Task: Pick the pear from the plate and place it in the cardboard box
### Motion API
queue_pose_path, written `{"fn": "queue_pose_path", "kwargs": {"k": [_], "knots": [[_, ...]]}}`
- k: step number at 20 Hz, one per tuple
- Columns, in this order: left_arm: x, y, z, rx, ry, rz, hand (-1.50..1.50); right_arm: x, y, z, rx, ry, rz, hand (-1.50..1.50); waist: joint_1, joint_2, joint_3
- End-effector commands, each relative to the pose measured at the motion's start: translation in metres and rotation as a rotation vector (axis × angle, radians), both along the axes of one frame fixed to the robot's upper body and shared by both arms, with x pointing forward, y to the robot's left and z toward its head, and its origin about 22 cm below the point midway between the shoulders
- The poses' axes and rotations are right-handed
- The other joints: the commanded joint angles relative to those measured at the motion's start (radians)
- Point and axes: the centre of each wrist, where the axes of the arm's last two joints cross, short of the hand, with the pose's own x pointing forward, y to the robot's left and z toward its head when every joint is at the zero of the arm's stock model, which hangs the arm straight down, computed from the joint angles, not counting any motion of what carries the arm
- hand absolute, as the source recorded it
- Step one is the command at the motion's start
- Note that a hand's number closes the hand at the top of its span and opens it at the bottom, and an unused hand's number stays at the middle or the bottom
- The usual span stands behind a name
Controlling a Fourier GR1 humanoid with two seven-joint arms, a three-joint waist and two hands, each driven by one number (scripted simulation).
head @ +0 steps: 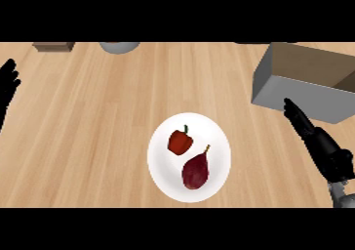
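With the right hand (325, 149) open and empty, a reach could catch the red pepper (180, 141) (seemingly touching nothing) instead of the dark pear (196, 171).

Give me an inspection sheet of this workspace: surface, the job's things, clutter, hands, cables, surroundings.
Surface: light wooden counter.
Job's things: dark red pear lying on the white plate, stem pointing away from the robot; open cardboard box at the far right.
Clutter: red bell pepper on the same plate, apart from the pear; a small brown block and a grey round object at the far edge, both cut off.
Hands: left hand open, resting at the left edge; right hand open, fingers straight, between plate and box, holding nothing.
Cables: nothing seen.
Surroundings: nothing seen beyond the counter.
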Motion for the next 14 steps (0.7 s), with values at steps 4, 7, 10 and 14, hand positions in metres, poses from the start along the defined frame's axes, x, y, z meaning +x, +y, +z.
{"fn": "queue_pose_path", "kwargs": {"k": [4,7,10,14], "knots": [[0.0,-0.044,-0.002,0.016,-0.136,-0.29,0.0,0.011,0.016,0.079,0.029,-0.259,-0.27,-1.5,-0.026,-0.003,0.001],[-0.002,-0.075,-0.005,-0.017,-0.155,-0.428,0.0,0.01,-0.023,0.089,-0.37,-0.166,-0.351,-1.5,-0.051,-0.01,-0.013],[-0.023,-0.086,-0.024,-0.048,-0.145,-0.509,0.0,-0.02,0.01,0.097,-0.259,-0.174,-0.438,-1.5,-0.026,-0.009,0.002],[-0.017,-0.098,-0.024,-0.033,-0.158,-0.522,0.0,-0.053,0.045,0.108,-0.425,-0.219,-0.33,-1.5,-0.008,0.005,0.004]]}}
